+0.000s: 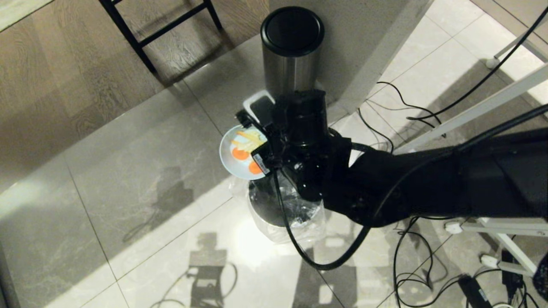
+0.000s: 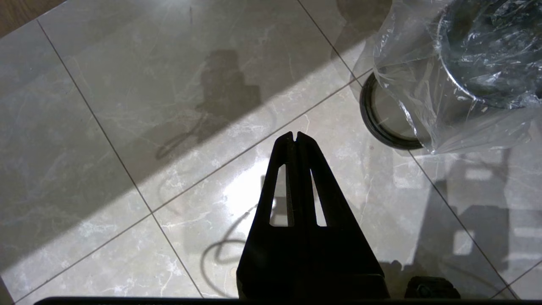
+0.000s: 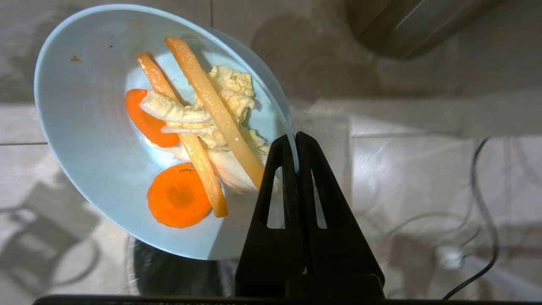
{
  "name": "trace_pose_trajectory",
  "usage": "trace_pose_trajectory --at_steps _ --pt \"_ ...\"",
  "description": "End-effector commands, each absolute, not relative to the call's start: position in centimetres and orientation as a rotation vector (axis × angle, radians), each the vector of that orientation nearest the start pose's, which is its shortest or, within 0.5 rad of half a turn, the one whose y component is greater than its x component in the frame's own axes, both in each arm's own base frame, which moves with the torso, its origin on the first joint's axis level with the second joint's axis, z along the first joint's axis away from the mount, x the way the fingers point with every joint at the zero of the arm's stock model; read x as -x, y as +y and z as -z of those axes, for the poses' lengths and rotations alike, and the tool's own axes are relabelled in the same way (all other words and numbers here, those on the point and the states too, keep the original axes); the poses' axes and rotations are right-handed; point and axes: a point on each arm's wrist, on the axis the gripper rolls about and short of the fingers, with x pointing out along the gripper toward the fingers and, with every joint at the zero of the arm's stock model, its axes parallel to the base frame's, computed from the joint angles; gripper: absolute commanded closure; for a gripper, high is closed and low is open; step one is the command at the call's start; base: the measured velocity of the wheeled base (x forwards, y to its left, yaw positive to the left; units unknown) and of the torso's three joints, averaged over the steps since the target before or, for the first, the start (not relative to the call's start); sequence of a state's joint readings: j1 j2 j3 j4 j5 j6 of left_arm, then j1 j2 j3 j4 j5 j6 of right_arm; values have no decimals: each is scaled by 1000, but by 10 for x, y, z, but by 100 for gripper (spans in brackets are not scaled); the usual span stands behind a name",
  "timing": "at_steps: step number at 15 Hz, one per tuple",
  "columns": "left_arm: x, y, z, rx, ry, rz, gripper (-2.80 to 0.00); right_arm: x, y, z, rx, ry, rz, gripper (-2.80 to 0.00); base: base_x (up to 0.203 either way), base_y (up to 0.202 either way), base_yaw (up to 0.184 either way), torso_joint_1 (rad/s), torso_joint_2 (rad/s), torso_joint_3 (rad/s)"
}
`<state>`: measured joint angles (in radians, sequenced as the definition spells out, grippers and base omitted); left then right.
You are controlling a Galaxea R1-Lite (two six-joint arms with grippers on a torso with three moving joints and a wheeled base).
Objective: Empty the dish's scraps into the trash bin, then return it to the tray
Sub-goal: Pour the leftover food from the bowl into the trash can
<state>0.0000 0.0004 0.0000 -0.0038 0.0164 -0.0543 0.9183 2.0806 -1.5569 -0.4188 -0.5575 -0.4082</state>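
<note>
My right gripper (image 3: 295,140) is shut on the rim of the dish (image 3: 89,127), a small pale blue bowl, and holds it tilted above the floor. The scraps (image 3: 194,135), orange carrot slices, pale strips and cabbage bits, still lie inside it. In the head view the dish (image 1: 231,160) hangs just above and beside the trash bin (image 1: 282,214), a small round bin lined with a crinkly clear bag; the bin's dark mouth (image 3: 169,271) shows under the dish's low edge. The left gripper (image 2: 295,136) is shut and empty, hanging over the tiles beside the trash bin (image 2: 478,55). The tray is out of view.
A tall steel cylinder bin with a black domed lid (image 1: 292,51) stands just behind the small bin. Black cables (image 1: 411,273) and white stand legs (image 1: 492,102) lie on the tiled floor to the right. A black chair frame (image 1: 141,38) stands at the back left.
</note>
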Motion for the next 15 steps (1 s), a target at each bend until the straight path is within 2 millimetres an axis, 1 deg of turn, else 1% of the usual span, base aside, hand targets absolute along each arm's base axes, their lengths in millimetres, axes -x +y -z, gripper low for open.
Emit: trace_pose_trajectory --at_steps 1,5,7,12,15 --pt "23 0 -76 55 -4 -16 0 -271 334 -223 500 -59 -359 0 0 0 0 0 0 0" --pt "23 0 -76 55 -4 -17 0 -264 324 -206 544 -87 -356 0 0 0 0 0 0 0" --pt "23 0 -76 55 -4 -17 0 -260 319 -202 553 -88 -358 0 0 0 0 0 0 0" --pt "23 0 -76 55 -4 -17 0 -255 309 -201 616 -114 -347 0 0 0 0 0 0 0" --pt "23 0 -76 55 -4 -17 0 -257 300 -200 673 -110 -330 0 0 0 0 0 0 0"
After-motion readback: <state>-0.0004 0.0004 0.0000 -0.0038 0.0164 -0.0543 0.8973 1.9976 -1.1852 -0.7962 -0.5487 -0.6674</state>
